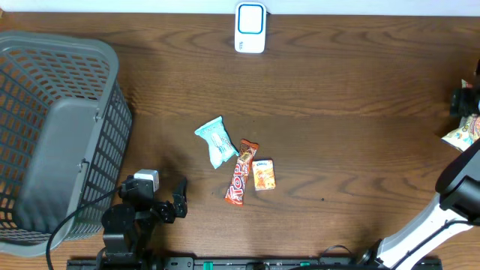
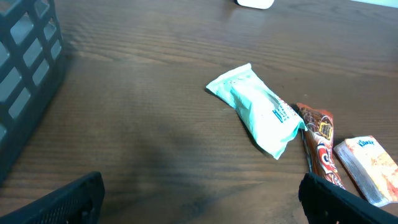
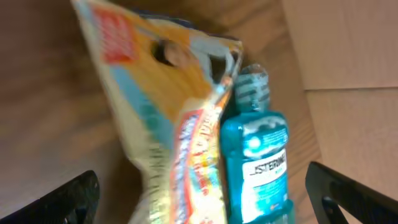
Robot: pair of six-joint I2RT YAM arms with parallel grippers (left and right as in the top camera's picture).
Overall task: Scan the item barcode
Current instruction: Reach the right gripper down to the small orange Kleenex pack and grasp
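A white and blue barcode scanner stands at the far middle of the table. Three items lie mid-table: a teal packet, a red-orange bar and a small orange packet. My left gripper is open over bare wood, short of the packet. My right gripper is open at the table's right edge. Between its wide-spread fingers I see a blurred yellow snack bag and a blue mouthwash bottle; neither finger touches them.
A large grey mesh basket fills the left side. The right arm runs along the lower right. A beige surface borders the wood beyond the bottle.
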